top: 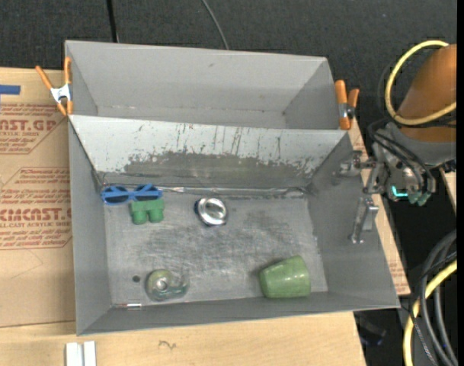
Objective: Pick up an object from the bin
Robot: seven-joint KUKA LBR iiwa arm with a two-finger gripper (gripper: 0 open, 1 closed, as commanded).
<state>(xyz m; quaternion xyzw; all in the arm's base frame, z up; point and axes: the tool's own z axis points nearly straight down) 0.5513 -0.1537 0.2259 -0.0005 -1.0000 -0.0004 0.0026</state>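
- The bin (216, 90) is seen with its things well apart.
- The hand (359, 231) is held over the bin's right wall; spread or pressed together cannot be told.
- A green cup (286, 277), nearest the hand, is laid near the front right corner.
- A green block (146, 210) is set touching a blue piece (121, 195) at the back left corner.
- A silver disc (211, 211) is seen near the back edge.

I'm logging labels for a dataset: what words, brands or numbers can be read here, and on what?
"CAST.G.P", its start cut off: large red print on the cardboard left of the bin.
"LL-CAST ACRYLIC SHEET", start cut off: smaller red print, same cardboard.
Other red lines there: too blurred to read.
Things in the bin: no text to be seen.
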